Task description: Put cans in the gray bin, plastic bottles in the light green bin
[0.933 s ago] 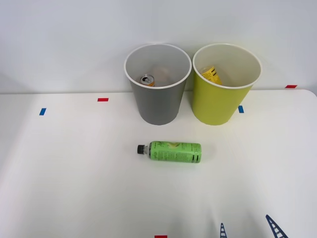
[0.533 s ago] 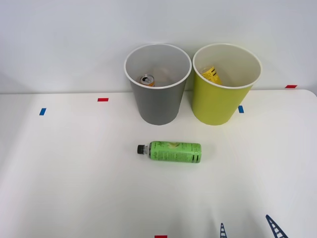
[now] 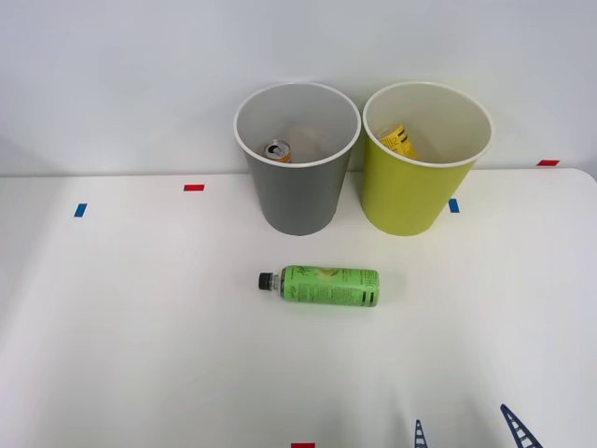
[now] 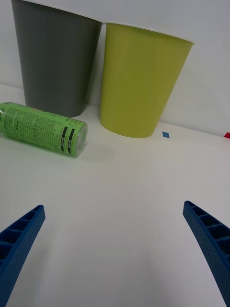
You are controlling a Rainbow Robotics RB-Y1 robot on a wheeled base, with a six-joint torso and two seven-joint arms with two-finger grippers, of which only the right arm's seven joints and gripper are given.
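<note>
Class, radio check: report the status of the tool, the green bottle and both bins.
Right tool open, empty, low over table. Green bottle lying on its side before gray bin and light green bin. Can in gray bin. Path unobstructed.

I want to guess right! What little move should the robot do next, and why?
Probably reach the open right gripper forward toward the green bottle. The bottle lies on its side on the table, outside both bins, while the can already sits in the gray bin. The bottle belongs in the light green bin.
</note>
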